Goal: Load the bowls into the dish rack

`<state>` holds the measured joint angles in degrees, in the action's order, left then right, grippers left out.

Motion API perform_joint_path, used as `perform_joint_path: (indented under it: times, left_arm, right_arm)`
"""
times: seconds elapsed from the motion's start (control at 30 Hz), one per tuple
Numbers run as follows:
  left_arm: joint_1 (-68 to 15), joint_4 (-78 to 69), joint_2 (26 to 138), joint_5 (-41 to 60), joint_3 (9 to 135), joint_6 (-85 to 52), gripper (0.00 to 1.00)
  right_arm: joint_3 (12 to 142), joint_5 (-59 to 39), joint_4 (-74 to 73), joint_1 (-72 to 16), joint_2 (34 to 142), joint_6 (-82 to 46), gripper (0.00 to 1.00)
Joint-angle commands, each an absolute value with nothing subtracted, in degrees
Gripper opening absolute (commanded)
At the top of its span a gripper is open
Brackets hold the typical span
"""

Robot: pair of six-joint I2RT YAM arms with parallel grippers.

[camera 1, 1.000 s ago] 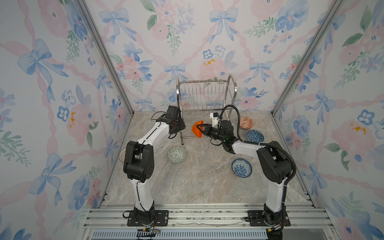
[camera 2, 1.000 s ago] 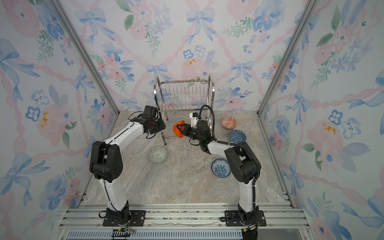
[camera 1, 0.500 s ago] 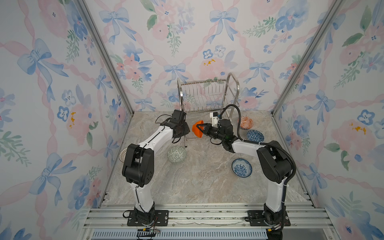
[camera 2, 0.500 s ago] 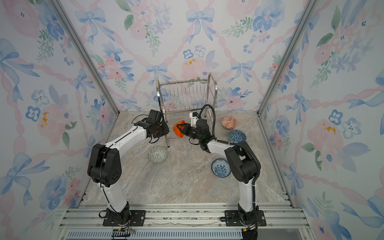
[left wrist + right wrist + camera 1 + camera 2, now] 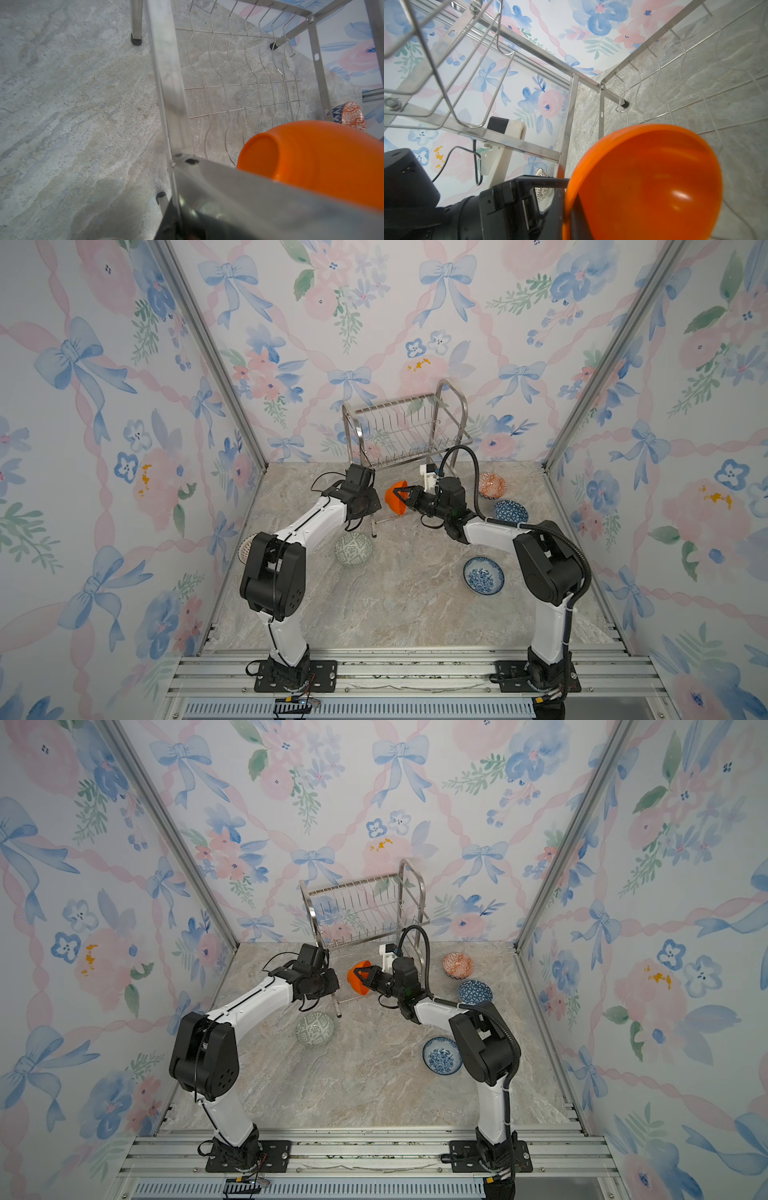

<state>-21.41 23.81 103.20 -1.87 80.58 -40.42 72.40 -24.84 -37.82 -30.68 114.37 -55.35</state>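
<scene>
Right gripper (image 5: 400, 492): clasping orange bowl (image 5: 393, 502) above lower shelf of dish rack (image 5: 405, 427).
Left gripper (image 5: 368, 508): gripping dish rack's front post.

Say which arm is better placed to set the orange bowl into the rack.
Right. The right gripper holds the orange bowl by the rim, tilted, at the rack's lower shelf. The left arm carries no bowl, gripping the rack's front post.

Both top views look down from high in front over my whole surface (image 5: 395, 605); wrist cameras sit close at the dish rack (image 5: 166, 62), both catching the orange bowl (image 5: 643, 182).
</scene>
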Motion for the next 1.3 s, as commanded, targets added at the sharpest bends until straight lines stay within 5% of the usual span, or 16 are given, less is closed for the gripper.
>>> perform_joint_path:
  times: [0.0,0.83,1.27]
  left_arm:
    - [-21.1,29.8,102.4,-7.0,79.6,-36.3,0.12]
    - [-21.3,29.8,102.5,6.1,79.9,-10.6,0.13]
    - [-21.0,29.9,99.7,0.0,80.6,-19.8,0.67]
  right_arm:
    - [74.0,-25.1,-38.9,-30.0,115.0,-55.5,0.0]
    - [69.3,-23.9,-35.5,-29.0,108.5,-53.7,0.0]
    - [68.1,-25.6,-42.4,-30.1,108.9,-56.7,0.0]
